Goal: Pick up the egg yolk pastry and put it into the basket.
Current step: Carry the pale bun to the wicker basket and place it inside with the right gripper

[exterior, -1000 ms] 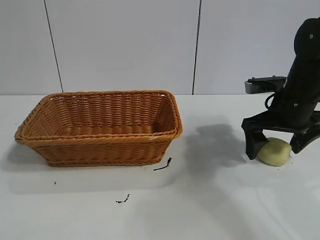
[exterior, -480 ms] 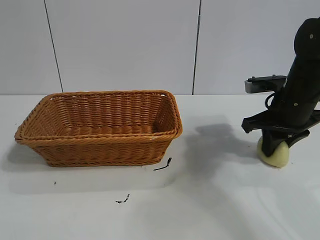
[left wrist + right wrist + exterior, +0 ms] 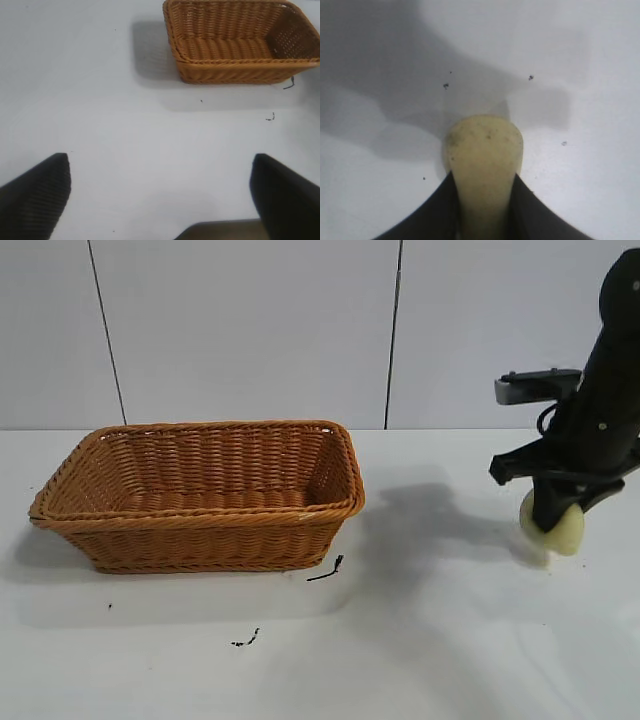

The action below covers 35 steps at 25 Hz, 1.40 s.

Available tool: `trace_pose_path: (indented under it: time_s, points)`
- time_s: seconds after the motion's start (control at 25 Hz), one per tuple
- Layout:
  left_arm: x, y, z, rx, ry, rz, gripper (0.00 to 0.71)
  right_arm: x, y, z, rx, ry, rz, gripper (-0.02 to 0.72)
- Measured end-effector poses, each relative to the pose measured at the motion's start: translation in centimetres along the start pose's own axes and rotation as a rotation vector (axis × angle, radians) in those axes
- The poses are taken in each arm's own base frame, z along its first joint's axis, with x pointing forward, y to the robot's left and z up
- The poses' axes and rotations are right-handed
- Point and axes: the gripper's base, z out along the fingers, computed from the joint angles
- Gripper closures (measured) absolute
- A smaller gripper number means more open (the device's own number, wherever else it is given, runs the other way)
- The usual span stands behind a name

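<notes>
- The right gripper [image 3: 556,523] is closed on the egg yolk pastry [image 3: 566,531], at 3 o'clock from the basket [image 3: 200,495], just above the table [image 3: 420,640].
- The left gripper [image 3: 160,200] has its jaws spread wide and holds nothing.
- Risk: the soft pastry looks squeezed narrow; I think it could slip out or deform during transport.
- No readable writing or brand is visible.

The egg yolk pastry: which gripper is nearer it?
Right. The right gripper is shut on the egg yolk pastry, above the table; the left gripper is open, far away beyond the basket.
</notes>
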Motion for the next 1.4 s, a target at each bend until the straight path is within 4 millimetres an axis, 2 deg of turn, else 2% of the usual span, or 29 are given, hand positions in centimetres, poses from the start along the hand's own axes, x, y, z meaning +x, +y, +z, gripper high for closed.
trace_pose_path:
  time_s: [0.24,0.32,0.48,0.64,0.92,1.16,1.28,1.4]
  points:
    - [0.0,0.0,0.0,0.000,0.000,0.000,0.015,-2.8,0.6,-3.6,-0.012,-0.070,-0.009,0.576]
    - [0.0,0.0,0.0,0.000,0.000,0.000,0.015,-3.5,1.3,-4.1,-0.021,-0.090,-0.023,0.576]
    - [0.0,0.0,0.0,0.000,0.000,0.000,0.015,-5.4,3.6,-3.7,-0.042,-0.095,-0.075,0.576]
    - [0.0,0.0,0.0,0.000,0.000,0.000,0.015,-7.4,7.4,-3.3,-0.073,-0.102,-0.151,0.576]
    - [0.0,0.0,0.0,0.000,0.000,0.000,0.015,-8.9,16.0,-3.3,-0.152,-0.150,-0.294,0.576]
    - [0.0,0.0,0.0,0.000,0.000,0.000,0.015,-7.8,23.3,-2.0,-0.211,-0.157,-0.418,0.576]
    - [0.0,0.0,0.0,0.000,0.000,0.000,0.015,-6.8,26.2,-0.7,-0.233,-0.160,-0.466,0.576]
    - [0.0,0.0,0.0,0.000,0.000,0.000,0.015,-6.1,28.2,1.0,-0.251,-0.160,-0.493,0.576]
